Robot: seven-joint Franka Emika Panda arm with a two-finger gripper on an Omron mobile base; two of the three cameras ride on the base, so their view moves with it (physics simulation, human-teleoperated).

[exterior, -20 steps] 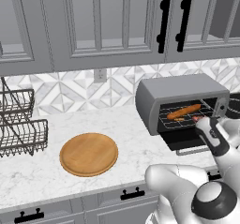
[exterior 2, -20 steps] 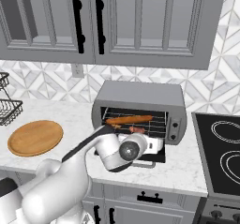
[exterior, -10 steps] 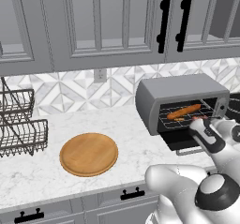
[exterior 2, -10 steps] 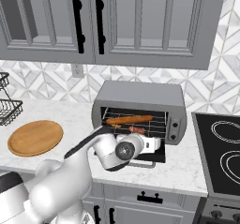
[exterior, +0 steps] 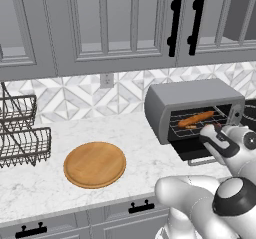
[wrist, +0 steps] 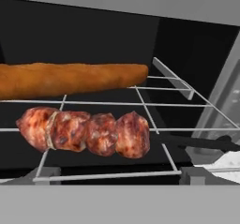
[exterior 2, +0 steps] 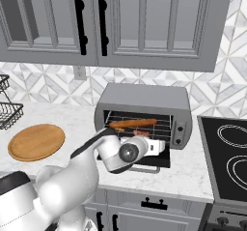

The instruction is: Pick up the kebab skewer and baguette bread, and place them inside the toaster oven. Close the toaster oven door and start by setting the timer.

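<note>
The toaster oven (exterior: 190, 95) (exterior 2: 142, 97) stands on the counter with the toaster oven door (exterior: 200, 155) (exterior 2: 149, 161) folded down flat in front of it. On its wire rack (wrist: 154, 103) lie the baguette bread (exterior: 196, 118) (exterior 2: 132, 123) (wrist: 70, 80) at the back and the kebab skewer (exterior 2: 140, 134) (wrist: 84, 131) nearer the front. My gripper (exterior: 207, 133) (exterior 2: 155, 143) hovers just outside the oven mouth, above the lowered door, aimed at the skewer. It is open and holds nothing. The hand view barely shows its fingertips.
A round wooden board (exterior: 95, 164) (exterior 2: 36, 141) lies on the counter left of the oven. A wire dish rack (exterior: 20, 138) (exterior 2: 7, 114) stands at the far left. A black cooktop (exterior 2: 226, 157) adjoins the oven's right side. Cabinets hang above.
The hand has shifted slightly at the oven mouth. The baguette and skewer stay on the rack.
</note>
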